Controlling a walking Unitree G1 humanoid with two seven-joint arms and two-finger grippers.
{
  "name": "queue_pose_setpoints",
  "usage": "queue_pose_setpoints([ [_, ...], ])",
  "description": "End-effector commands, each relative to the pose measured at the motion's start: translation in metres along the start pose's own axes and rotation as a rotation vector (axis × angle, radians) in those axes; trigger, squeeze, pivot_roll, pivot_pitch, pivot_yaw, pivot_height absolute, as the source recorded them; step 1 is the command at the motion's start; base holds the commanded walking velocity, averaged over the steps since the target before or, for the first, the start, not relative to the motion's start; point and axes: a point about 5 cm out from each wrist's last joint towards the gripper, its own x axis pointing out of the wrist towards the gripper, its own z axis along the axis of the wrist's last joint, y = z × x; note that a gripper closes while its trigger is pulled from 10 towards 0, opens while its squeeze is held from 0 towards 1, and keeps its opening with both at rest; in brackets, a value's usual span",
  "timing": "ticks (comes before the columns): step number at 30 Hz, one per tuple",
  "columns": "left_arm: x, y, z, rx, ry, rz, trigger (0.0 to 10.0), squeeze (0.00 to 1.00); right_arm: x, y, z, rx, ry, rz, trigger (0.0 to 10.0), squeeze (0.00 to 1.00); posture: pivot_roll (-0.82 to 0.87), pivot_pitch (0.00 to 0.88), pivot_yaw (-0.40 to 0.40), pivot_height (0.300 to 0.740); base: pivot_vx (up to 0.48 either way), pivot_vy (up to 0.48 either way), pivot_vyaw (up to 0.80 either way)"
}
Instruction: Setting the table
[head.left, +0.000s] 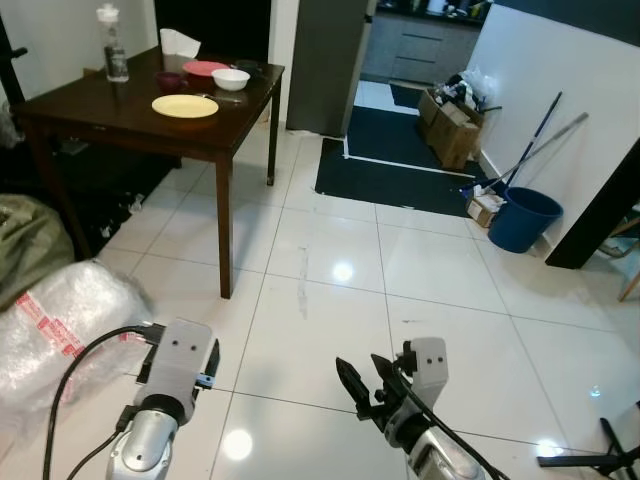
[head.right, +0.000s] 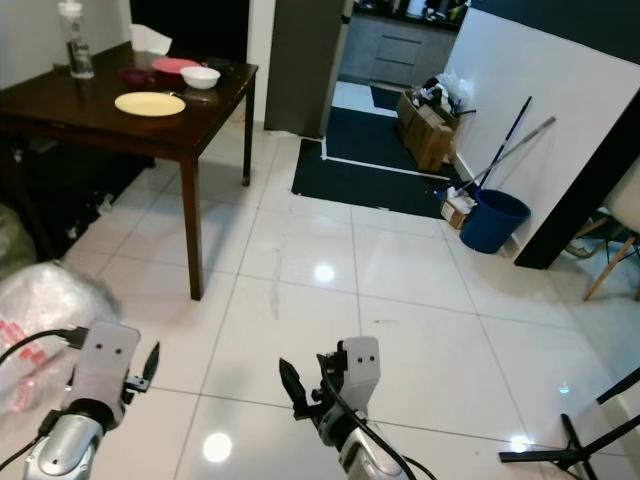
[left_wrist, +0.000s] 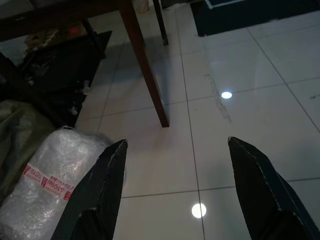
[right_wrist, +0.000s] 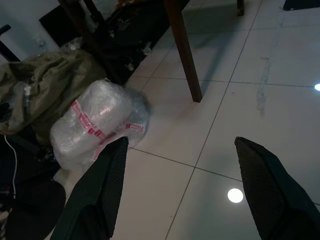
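Observation:
A dark wooden table (head.left: 120, 118) stands far off at the upper left. On it are a yellow plate (head.left: 185, 106), a white bowl (head.left: 231, 79), a pink plate (head.left: 205, 68), a small dark bowl (head.left: 170, 80), a clear bottle (head.left: 115, 45) and a white tissue box (head.left: 179, 43). Both arms are held low over the white tiled floor, well short of the table. My left gripper (left_wrist: 177, 141) is open and holds nothing. My right gripper (head.left: 362, 378) is also open and empty, its fingers (right_wrist: 107, 170) spread wide above the tiles.
A bubble-wrapped bundle (head.left: 60, 330) and an olive bag (head.left: 25, 245) lie on the floor at the left, near the table leg (head.left: 225, 240). A blue bucket (head.left: 523, 218), mop handles (head.left: 535, 145) and cardboard boxes (head.left: 450, 125) line the right wall. A dark mat (head.left: 400, 170) lies ahead.

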Motion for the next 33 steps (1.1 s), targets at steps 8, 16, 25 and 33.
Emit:
queue_pose_setpoints([
  [8, -0.001, -0.011, -0.006, 0.002, -0.013, -0.048, 10.0, 0.00, -0.007, -0.002, -0.011, -0.012, 0.037, 0.015, 10.0, 0.00, 0.08, 0.038, -0.018, 0.740, 0.087, 0.000, 0.00],
  [16, 0.000, -0.021, -0.004, 0.003, -0.048, -0.083, 10.0, 0.00, -0.006, 0.000, -0.012, -0.006, 0.032, 0.019, 10.0, 0.00, 0.08, 0.031, -0.017, 0.740, 0.480, 0.000, 0.00],
  [25, 0.004, -0.025, -0.001, -0.003, -0.065, -0.101, 10.0, 0.00, -0.007, -0.002, -0.012, 0.002, 0.024, 0.010, 10.0, 0.00, 0.07, 0.031, -0.007, 0.740, 0.480, 0.000, -0.56],
  [33, 0.007, -0.026, 0.000, -0.004, -0.075, -0.111, 10.0, 0.00, -0.007, -0.004, -0.012, -0.001, 0.017, -0.002, 10.0, 0.00, 0.06, 0.030, 0.003, 0.740, 0.480, 0.000, -0.71],
])
